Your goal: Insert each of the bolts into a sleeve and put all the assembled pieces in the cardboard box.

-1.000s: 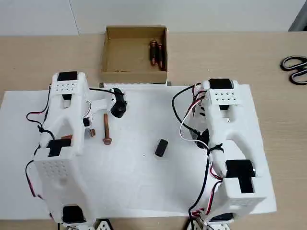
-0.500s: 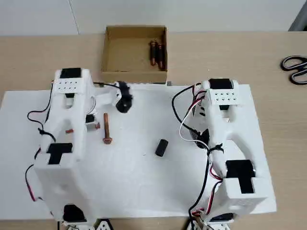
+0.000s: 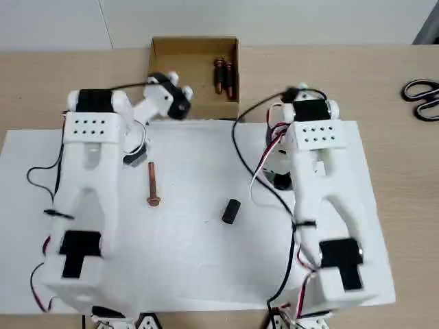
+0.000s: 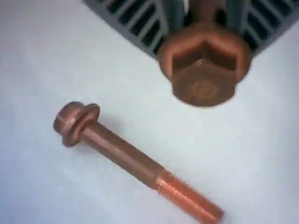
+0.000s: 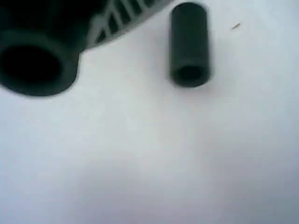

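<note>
Loose copper bolt, metal with a flanged hex head, lies flat on the white foam sheet in the high view. Its head points toward the arm bases and it sits just beside the left arm. The loose black sleeve, a short plastic cylinder, lies on the same sheet between the two arms, apart from that bolt. The brown cardboard box stands on the wooden table beyond the sheet's far edge, with assembled bolt-and-sleeve pieces against its right wall. Black-handled scissors lie at the table's right edge.

Left wrist view: the left gripper is closed on the held copper bolt. The shank is clamped between dark ribbed jaws, hex head toward the camera. The loose copper bolt lies on the sheet nearby, not touching it.

Right wrist view: the right gripper grips the held black sleeve, open bore toward the camera, against a ribbed jaw. The loose black sleeve lies near it on the sheet, apart.
</note>
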Robot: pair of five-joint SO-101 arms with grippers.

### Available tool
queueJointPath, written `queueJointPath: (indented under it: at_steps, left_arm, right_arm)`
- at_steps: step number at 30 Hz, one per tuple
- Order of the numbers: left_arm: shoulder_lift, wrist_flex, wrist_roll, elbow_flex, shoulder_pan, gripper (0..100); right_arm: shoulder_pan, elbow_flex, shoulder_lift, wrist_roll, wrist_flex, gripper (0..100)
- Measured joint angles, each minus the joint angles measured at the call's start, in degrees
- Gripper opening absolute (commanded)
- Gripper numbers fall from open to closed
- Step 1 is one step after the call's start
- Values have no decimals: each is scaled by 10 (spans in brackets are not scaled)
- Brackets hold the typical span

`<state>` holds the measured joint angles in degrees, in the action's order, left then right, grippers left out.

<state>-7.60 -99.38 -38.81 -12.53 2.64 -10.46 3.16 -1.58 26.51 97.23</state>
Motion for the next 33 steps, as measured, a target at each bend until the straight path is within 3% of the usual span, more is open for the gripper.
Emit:
queueJointPath:
  at_steps: [7, 18, 22, 26, 33]
  left_arm:
    - [93, 1, 136, -49, 10, 6]
    - [240, 39, 438, -58, 31, 6]
    - [270, 39, 548, -44, 26, 6]
    - [302, 46, 607, 11, 7, 6]
    - [396, 175, 677, 155, -41, 6]
  right_arm:
    - [-37, 5, 148, -63, 0, 2]
    - [-66, -75, 400, -128, -4, 2]
    - [-69, -170, 483, -146, -55, 2]
    - [-68, -269, 567, -184, -135, 2]
    - [-112, -455, 688, -228, -284, 2]
